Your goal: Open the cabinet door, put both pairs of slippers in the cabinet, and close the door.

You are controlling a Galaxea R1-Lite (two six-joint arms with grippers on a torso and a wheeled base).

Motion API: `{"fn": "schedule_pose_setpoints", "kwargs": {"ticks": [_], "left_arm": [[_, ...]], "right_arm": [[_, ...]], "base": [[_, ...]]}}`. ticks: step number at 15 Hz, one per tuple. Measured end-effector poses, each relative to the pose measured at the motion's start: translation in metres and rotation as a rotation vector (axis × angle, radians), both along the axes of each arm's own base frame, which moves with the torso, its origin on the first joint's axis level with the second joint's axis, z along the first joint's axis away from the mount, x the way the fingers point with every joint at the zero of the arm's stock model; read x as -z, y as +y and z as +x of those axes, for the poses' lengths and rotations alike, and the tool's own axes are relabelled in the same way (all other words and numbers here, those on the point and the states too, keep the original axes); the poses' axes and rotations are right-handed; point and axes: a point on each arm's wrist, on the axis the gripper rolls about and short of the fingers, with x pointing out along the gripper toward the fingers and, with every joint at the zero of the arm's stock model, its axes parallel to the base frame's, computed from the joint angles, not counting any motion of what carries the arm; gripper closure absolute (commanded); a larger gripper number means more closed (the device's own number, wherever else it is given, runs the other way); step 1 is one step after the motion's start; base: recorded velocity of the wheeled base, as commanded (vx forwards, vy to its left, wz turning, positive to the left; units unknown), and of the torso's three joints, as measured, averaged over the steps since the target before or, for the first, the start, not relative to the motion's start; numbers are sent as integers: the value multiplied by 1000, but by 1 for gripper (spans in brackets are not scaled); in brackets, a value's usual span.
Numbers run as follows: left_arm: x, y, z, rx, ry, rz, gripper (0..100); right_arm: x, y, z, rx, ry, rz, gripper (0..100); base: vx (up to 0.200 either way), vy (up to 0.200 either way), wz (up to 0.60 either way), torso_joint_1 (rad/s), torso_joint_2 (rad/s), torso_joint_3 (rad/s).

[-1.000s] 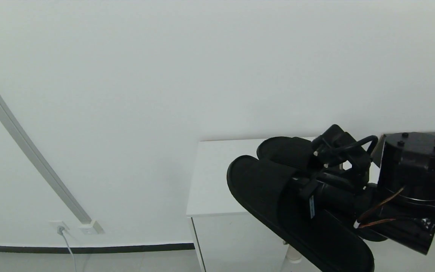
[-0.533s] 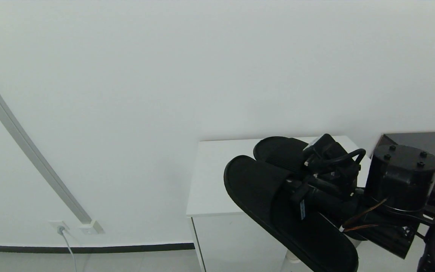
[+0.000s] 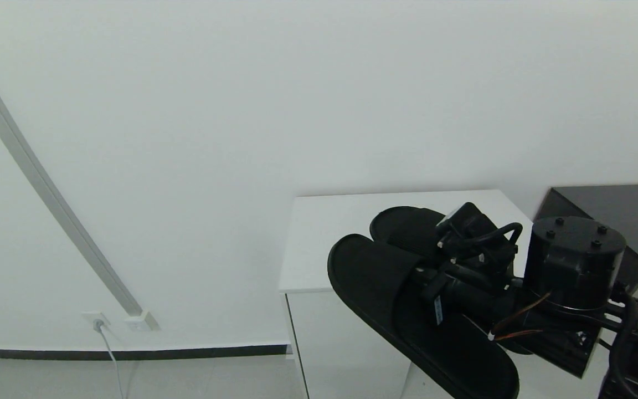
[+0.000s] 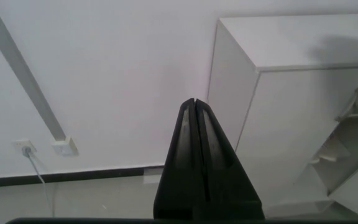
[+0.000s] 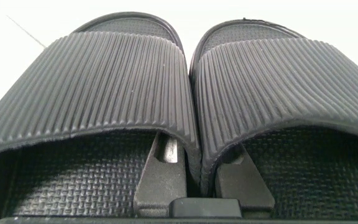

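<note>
Two black slippers (image 3: 374,277) hang as a pair from the right gripper (image 5: 194,174), which has one finger inside each and is clamped on their touching inner walls. Their long axis slants toes-up toward the wall, just in front of the white cabinet (image 3: 330,244), whose front lies below and beyond them. The left gripper (image 4: 195,115), pressed shut and empty, points toward the cabinet's side. The right arm looks nearer.

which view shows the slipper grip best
Right wrist view: the right gripper has a finger under each strap, pinching the slippers together. Head view shows the pair from farther off. Left wrist view faces the cabinet.
</note>
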Motion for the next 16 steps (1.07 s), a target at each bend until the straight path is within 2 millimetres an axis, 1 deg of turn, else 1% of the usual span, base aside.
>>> {"fn": "schedule_pose_setpoints", "kwargs": {"ticks": [3,16], "left_arm": [[0,0,0,0,0,0,100],[0,0,0,0,0,3,100]], "right_arm": [[0,-1,-1,0,1,-1,100],[8,-2,-2,2,21,-20,100]], "base": [[-200,0,0,2,-2,-1],[0,0,0,0,0,0]]}}
